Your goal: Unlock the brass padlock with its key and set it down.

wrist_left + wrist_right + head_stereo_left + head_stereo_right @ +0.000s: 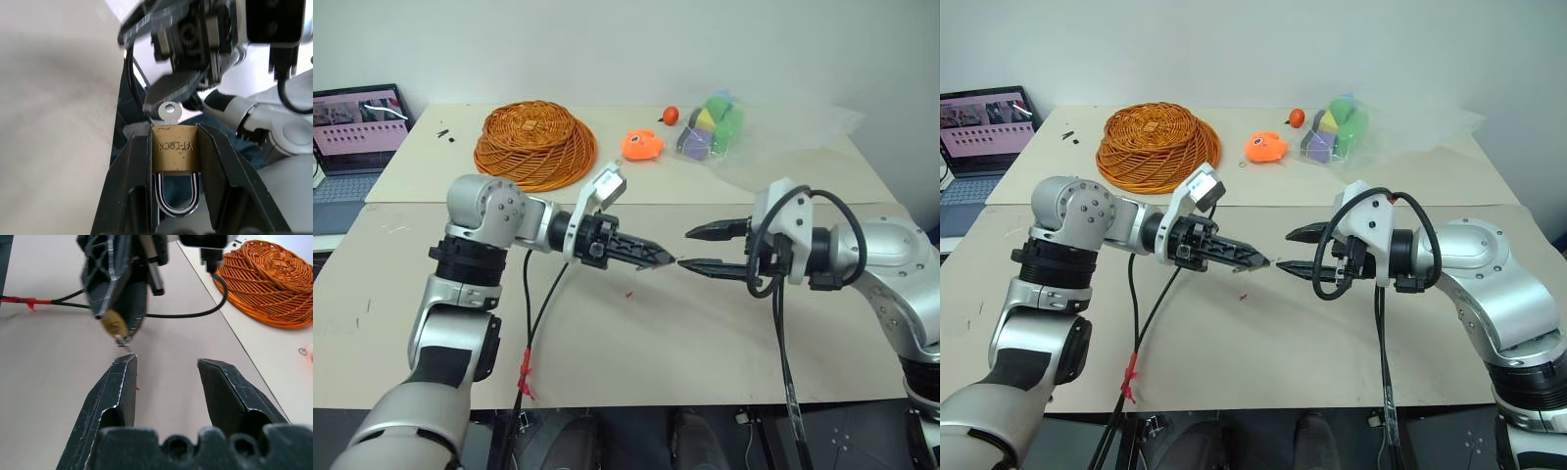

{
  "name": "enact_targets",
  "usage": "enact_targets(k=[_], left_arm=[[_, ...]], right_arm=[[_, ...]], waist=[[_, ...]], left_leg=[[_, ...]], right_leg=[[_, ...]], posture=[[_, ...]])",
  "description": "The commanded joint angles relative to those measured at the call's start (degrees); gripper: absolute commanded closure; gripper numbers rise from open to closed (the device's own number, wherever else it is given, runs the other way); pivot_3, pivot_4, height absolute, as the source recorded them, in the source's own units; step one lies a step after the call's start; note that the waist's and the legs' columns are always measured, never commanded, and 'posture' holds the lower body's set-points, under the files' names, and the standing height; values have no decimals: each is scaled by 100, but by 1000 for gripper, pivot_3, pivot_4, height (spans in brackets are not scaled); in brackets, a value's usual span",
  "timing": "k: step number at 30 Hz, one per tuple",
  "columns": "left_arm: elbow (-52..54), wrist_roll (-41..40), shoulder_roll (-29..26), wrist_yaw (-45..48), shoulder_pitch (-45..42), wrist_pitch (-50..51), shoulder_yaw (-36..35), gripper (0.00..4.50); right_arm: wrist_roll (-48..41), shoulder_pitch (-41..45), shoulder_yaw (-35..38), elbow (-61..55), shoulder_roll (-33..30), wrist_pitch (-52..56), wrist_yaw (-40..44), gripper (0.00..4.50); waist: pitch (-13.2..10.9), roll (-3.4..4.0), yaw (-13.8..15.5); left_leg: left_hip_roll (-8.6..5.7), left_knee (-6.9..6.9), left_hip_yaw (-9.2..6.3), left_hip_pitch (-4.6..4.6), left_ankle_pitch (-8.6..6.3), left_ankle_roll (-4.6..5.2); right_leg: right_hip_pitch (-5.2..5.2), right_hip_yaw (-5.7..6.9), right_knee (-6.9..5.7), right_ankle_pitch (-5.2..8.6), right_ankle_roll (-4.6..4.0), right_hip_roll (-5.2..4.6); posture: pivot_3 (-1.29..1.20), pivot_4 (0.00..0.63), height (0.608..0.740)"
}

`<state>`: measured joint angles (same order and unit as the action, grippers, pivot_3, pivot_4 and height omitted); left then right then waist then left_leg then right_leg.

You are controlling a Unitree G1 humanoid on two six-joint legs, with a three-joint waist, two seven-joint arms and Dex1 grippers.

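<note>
The tabletop [636, 343] carries nothing of the task itself; both arms work in the air above its near half, and the padlock serves as the landmark for everything else.

The left pincer [1252, 260] reaches in level from the robot's left and is clenched on the brass padlock [175, 149], one finger flat on each narrow side of the body. In the left wrist view the shackle [177, 196] loops back between those fingers toward the wrist and looks seated in the body, so the lock reads as not yet opened. The padlock's long axis runs along the fingers, with the keyhole end turned outward.

The right pincer [703, 249] comes from the opposite side, nose to nose with the left one, and it is released, the two fingers standing apart with nothing between them. Its lower finger ends just beside the padlock's outer end; the upper finger sits higher, off the lock.

The key [169, 113] stands in the padlock's outer end, its small silvery head with a round hole poking straight out along the same axis, toward the right pincer. From the right wrist view the lock and key lie ahead of the left-hand finger rather than in the middle of the gap.

Judging from that, the coming move turns on bringing the free pincer across so that the key head lies between its fingers, then closing and twisting about the padlock's long axis. The right arm is the one placed to do it.
</note>
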<state>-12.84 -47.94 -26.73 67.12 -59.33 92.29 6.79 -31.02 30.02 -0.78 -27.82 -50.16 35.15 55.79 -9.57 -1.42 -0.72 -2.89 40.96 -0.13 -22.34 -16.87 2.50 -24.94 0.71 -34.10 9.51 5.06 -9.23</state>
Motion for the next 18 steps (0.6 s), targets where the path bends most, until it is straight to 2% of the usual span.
enact_targets(k=[1, 8, 18], left_arm=[[206, -225, -157, 173, -21, -80, 59, 3645], [122, -237, -277, 287, -27, -293, 301, 3645], [116, -279, -326, 383, -51, -341, 416, 3645]], right_arm=[[-122, 55, 249, -49, -42, -70, 83, 2072], [-995, -194, 473, -341, -281, 520, 477, 2072], [-1163, -159, 523, -298, -158, 507, 333, 2072]], waist=[[0, 0, 0], [0, 0, 11], [0, 0, 3]], left_leg=[[0, 0, 0, 0, 0, 0], [-1, -2, -1, -1, 0, 0], [-1, -1, 0, 0, -1, 1]], right_leg=[[0, 0, 0, 0, 0, 0], [1, 2, 3, 0, 0, -1], [1, -1, 1, 0, 0, -3]], posture=[[0, 150, 739], [0, 150, 739], [0, 150, 739]])
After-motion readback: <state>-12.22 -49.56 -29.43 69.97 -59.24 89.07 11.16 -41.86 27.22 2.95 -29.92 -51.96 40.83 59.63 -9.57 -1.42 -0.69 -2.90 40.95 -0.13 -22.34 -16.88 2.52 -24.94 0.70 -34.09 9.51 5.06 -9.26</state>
